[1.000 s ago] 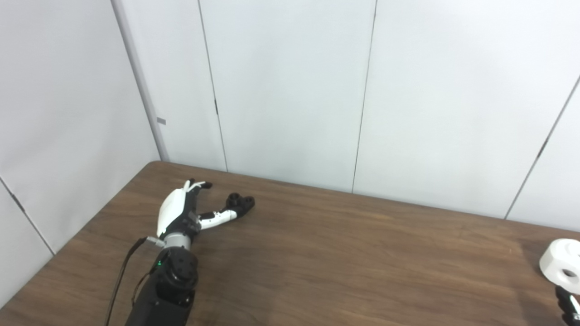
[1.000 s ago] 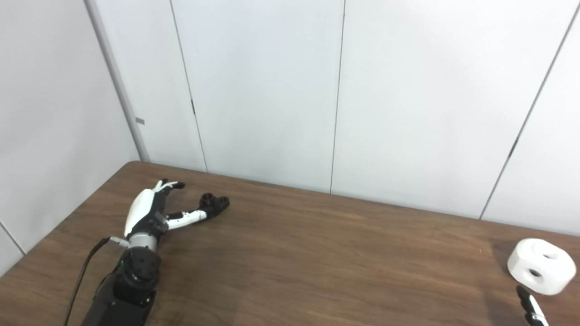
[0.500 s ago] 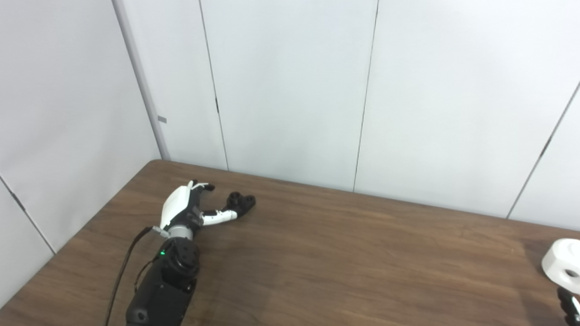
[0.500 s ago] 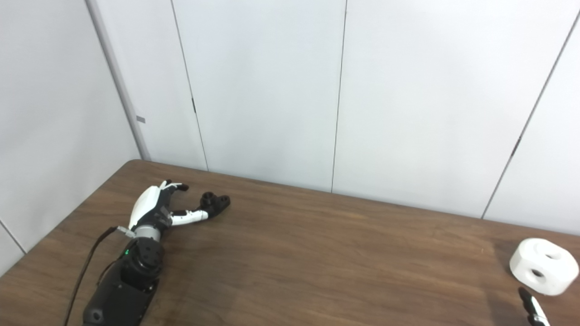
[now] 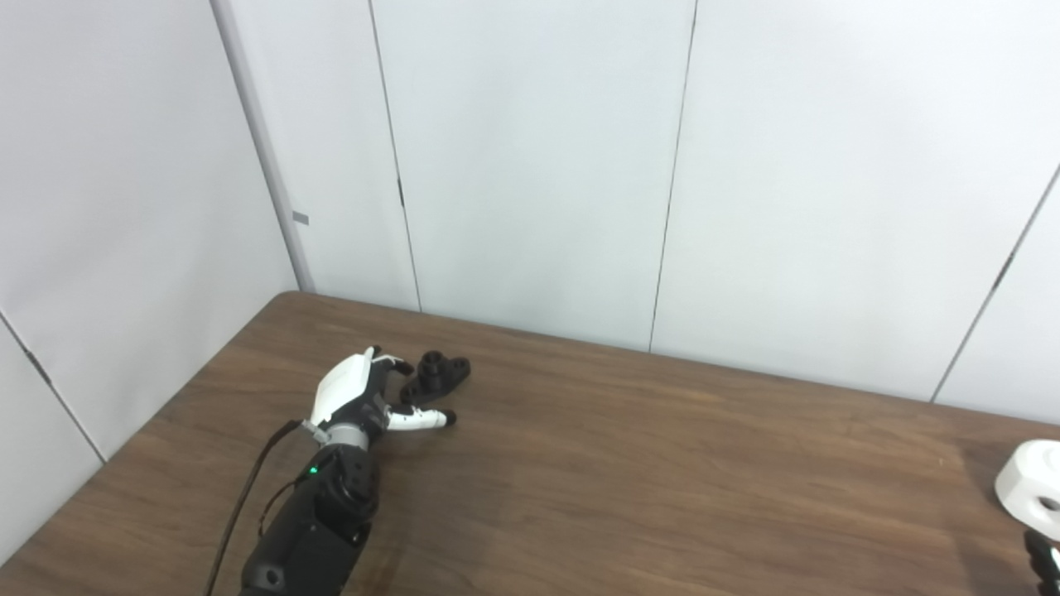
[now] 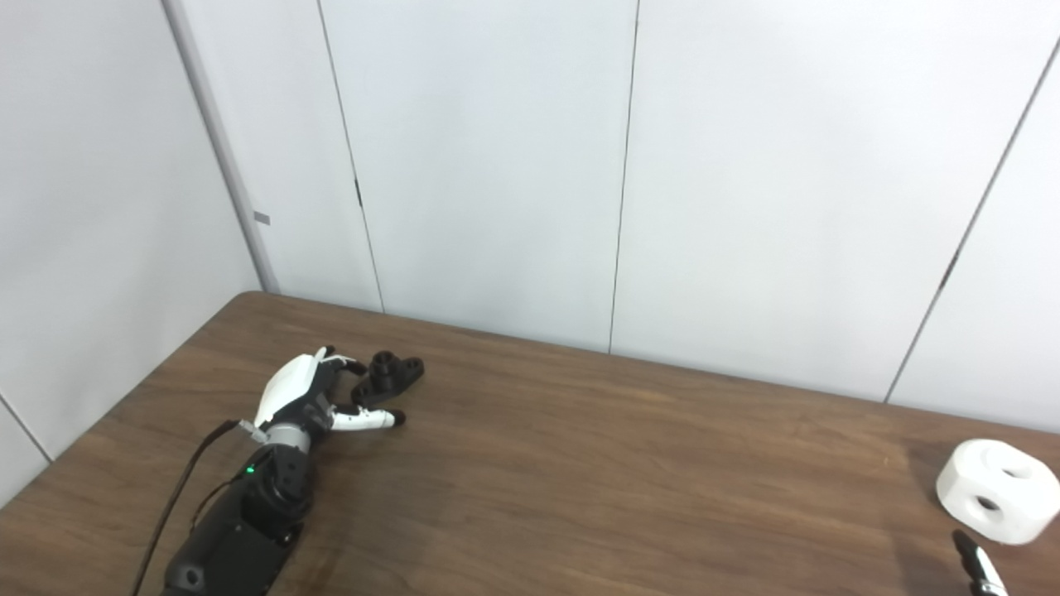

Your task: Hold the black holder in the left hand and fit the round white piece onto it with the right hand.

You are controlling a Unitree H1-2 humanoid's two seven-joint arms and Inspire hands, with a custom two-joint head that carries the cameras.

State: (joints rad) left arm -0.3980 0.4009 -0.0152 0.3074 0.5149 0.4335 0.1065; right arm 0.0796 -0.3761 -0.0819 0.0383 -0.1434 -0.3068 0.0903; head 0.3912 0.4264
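Fingers apart, your left hand (image 5: 358, 398) sits at the black holder (image 5: 436, 374) on the table (image 5: 629, 472), bracketing but not gripping it. Your right hand (image 6: 977, 569) shows one fingertip beside the round white piece (image 6: 996, 492); its state can't be told.

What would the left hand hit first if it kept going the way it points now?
Most likely the black holder: it lies on the table just ahead of the left hand, between fingers and thumb. Whether they already touch it is unclear.
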